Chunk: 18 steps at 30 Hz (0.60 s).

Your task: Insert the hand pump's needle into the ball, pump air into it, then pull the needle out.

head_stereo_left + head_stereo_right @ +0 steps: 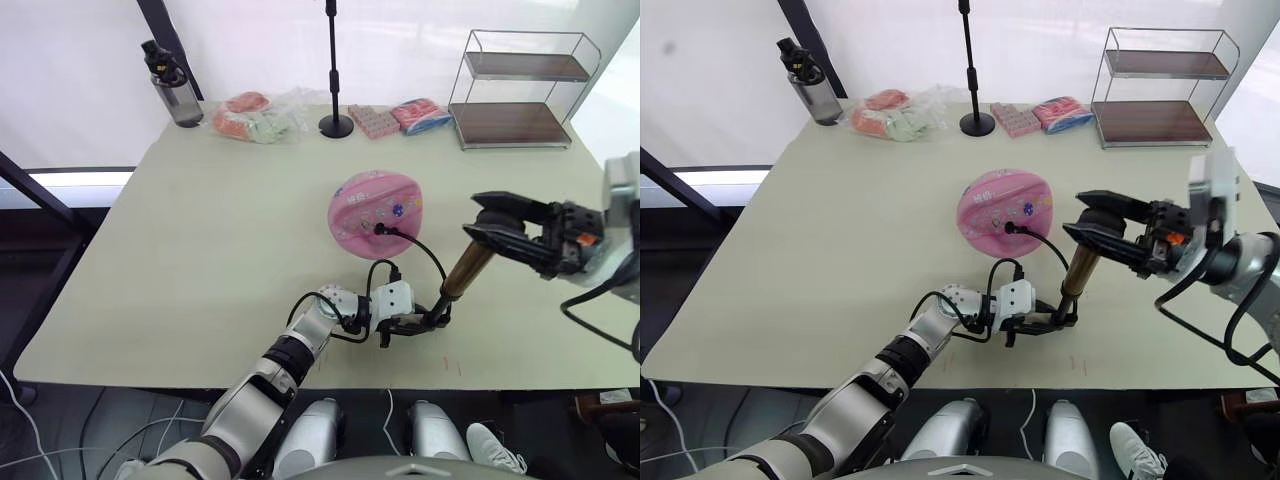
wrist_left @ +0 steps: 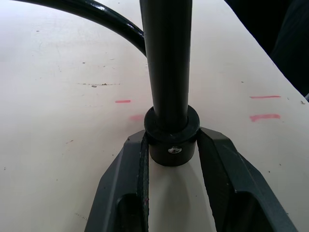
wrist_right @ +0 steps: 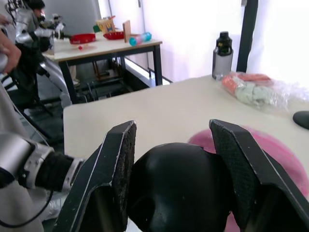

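Pale and wide, your desk (image 1: 200, 250) fills the middle of the frame, with a wire shelf rack (image 1: 520, 88) at upper right, a dark bottle (image 1: 172, 84) at upper left and a black stand (image 1: 335, 70) between them. Just right of centre sits the ball (image 1: 375, 212), pink and looking rather flat. The thin black hose (image 1: 420, 245) runs up onto it, and its fitting rests on the rubber, so the needle (image 1: 379, 229) looks to be in already — the pin itself is too small to confirm. Low and centre, your left pincer (image 1: 408, 327) is closed on the black foot of the hand pump (image 1: 466, 268), pinning it to the desk. The gold cylinder leans up toward the right, where your right pincer (image 1: 497, 228) clasps the black handle from both sides, fingers (image 3: 118, 169) pressed against it. So insertion seems done; pumping is what's in hand, and the pull-out is left.
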Available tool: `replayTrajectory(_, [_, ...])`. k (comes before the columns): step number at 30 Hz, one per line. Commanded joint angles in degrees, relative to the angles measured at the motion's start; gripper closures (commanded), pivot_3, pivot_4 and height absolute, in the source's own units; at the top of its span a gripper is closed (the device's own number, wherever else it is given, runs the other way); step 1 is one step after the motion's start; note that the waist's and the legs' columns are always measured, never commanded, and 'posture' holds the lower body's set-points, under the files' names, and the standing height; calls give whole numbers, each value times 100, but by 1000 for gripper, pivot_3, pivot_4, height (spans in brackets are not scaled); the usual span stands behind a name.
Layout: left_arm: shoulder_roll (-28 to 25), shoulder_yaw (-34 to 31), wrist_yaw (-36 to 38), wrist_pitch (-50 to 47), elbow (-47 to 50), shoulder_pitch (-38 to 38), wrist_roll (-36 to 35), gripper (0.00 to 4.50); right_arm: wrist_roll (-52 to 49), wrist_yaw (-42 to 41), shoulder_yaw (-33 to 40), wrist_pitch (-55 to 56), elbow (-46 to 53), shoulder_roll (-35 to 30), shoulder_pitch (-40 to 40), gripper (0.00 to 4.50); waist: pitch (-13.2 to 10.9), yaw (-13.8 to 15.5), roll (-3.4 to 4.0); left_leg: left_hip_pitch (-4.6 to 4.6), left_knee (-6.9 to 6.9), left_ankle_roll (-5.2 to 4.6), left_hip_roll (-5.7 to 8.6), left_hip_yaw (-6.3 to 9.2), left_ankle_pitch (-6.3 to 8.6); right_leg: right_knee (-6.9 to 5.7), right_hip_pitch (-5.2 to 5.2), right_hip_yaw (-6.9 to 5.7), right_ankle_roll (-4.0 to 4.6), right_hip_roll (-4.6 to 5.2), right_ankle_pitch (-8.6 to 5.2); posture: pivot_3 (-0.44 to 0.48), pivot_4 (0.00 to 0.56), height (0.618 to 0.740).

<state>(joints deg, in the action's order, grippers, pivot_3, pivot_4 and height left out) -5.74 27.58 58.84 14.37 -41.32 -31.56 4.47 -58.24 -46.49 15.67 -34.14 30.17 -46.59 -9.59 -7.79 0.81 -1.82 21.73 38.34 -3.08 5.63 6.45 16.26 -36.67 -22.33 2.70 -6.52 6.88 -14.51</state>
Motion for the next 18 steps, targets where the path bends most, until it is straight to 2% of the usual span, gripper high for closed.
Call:
replayTrajectory(1, [-172,206,17,-246,-369,177,377,3422,814,-118,-556,220,-261,130,374,2480,4,1,-4,0,0,0,0,2,0,-1,0,-1,0,0,0,0,150,736])
replayTrajectory(10, [-190,187,-4,-292,-309,192,362,3422,2336,-192,-1442,1448,-1235,929,891,2480,22,-5,-4,-1,-2,3,0,23,-1,-6,3,-18,3,-4,0,0,150,736])
replayTrajectory(18, [-184,191,-27,-305,-319,178,357,3422,2498,-210,-1496,1722,-1364,1122,948,2480,28,-15,3,-27,-2,6,-2,63,-2,-6,39,-43,7,-16,2,0,150,736])
